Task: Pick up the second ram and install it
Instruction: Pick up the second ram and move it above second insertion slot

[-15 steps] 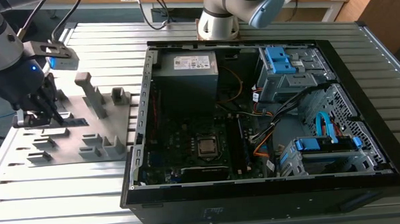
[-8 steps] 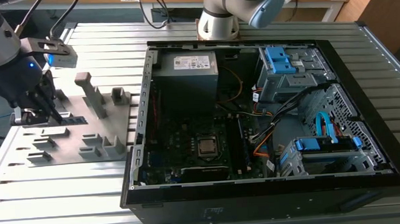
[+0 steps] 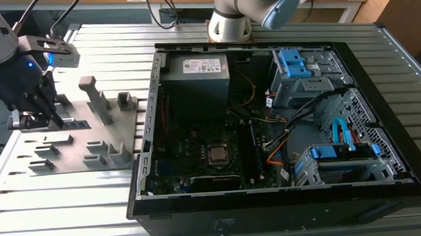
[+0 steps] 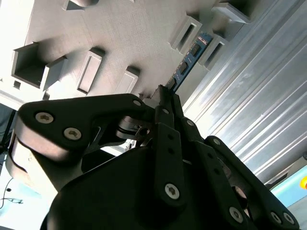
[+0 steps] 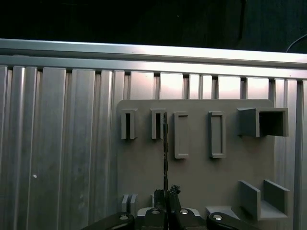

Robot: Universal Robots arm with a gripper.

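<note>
The second ram [image 4: 188, 63], a thin dark blue-green stick with black chips, is held on edge above the grey fixture plate [image 4: 134, 33], clear of the small grey slot blocks. In the first wrist view the ram [image 5: 165, 148] is an edge-on thin dark line running from the fingertips past a slot block. My gripper [image 3: 53, 120] is down over the plate at the exterior view's left. In both wrist views its two fingers are close together on either side of the stick's near part, and the gripper [image 5: 167, 193] looks shut on the ram. The stick's near end is hidden behind the gripper [image 4: 163, 95].
An open computer case [image 3: 149, 152] lies at the exterior view's right, with the motherboard [image 3: 212, 150] and cables inside. Tall grey fixture posts [image 3: 96, 99] rise from the plate between my gripper and the case. The arm's base [image 3: 229, 21] stands behind the case on the slatted metal table [image 3: 65, 209].
</note>
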